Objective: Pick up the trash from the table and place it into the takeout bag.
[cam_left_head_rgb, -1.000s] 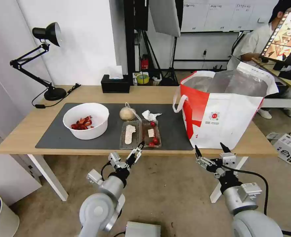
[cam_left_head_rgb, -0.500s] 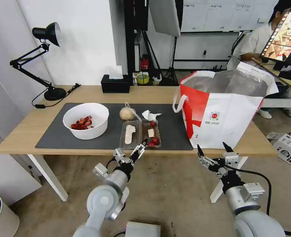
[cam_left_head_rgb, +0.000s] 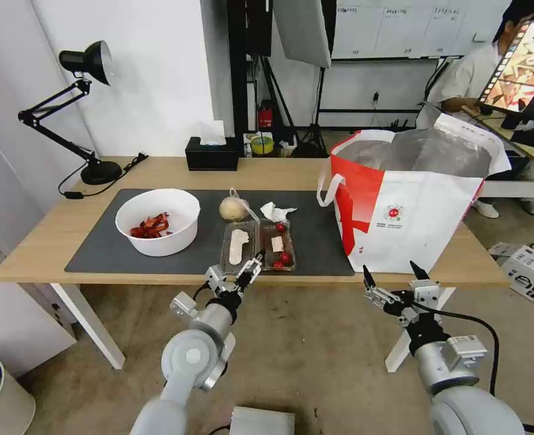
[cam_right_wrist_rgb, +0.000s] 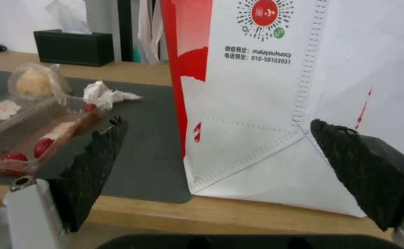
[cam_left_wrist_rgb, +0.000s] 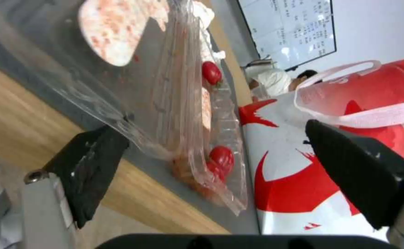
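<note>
On a light-wood desk (cam_left_head_rgb: 49, 241), the left gripper (cam_left_head_rgb: 241, 279), fingers spread, reaches the clamshell tray (cam_left_head_rgb: 258, 244) at the mat's near edge; takeout bag (cam_left_head_rgb: 412, 205) stands open alongside; the right gripper (cam_left_head_rgb: 394, 284) waits, fingers apart

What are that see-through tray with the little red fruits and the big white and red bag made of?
The tray looks like thin clear plastic: it is transparent, glossy and creased. The bag seems to be a matte woven or non-woven fabric with stitched seams and a shiny silver, foil-like lining; the exact fibre can't be told.
</note>
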Controlling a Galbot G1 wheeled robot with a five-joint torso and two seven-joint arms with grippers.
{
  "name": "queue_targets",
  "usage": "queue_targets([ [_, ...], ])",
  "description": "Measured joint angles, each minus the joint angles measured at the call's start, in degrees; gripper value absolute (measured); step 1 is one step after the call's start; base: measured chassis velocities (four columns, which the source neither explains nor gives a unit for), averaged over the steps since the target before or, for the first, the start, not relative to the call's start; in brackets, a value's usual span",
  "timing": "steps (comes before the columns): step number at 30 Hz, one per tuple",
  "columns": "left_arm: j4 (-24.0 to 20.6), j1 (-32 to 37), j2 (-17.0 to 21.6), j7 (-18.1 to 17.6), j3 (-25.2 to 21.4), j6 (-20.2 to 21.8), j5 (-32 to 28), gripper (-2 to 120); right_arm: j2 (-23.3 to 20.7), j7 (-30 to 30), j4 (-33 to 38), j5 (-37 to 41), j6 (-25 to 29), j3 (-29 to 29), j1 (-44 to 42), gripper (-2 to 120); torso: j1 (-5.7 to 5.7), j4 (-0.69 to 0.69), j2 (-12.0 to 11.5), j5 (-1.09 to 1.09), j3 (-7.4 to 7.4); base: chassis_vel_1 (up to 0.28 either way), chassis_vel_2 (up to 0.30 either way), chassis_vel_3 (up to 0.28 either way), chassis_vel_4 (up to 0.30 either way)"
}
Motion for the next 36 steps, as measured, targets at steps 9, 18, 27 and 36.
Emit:
queue_targets([
  [9,-1.65,-0.43,0.96,0.04,-0.49,0.00,0.07,100,0.07,0.00,-0.02,0.01,0.00,-0.09,0.13,100,0.00,0.00,0.00,0.00,0.00,0.000,0.000,0.000,0.000],
  [18,-2.83,-1.94,1.20,0.00,-0.14,0.00,0.05,100,-0.31,0.01,0.19,0.01,0.00,-0.06,0.16,100,0.00,0.00,0.00,0.00,0.00,0.000,0.000,0.000,0.000],
  [27,-3.16,-4.59,1.29,-1.27,1.38,0.08,-0.62,100,-0.63,0.07,0.58,0.18,-0.05,0.25,0.12,100,0.00,0.00,0.00,0.00,0.00,0.000,0.000,0.000,0.000],
  [36,-3.11,-6.65,0.41,-2.94,5.38,0.35,-1.12,100,-0.69,0.28,0.75,0.81,-0.30,0.59,0.38,100,0.00,0.00,0.00,0.01,0.00,0.000,0.000,0.000,0.000],
])
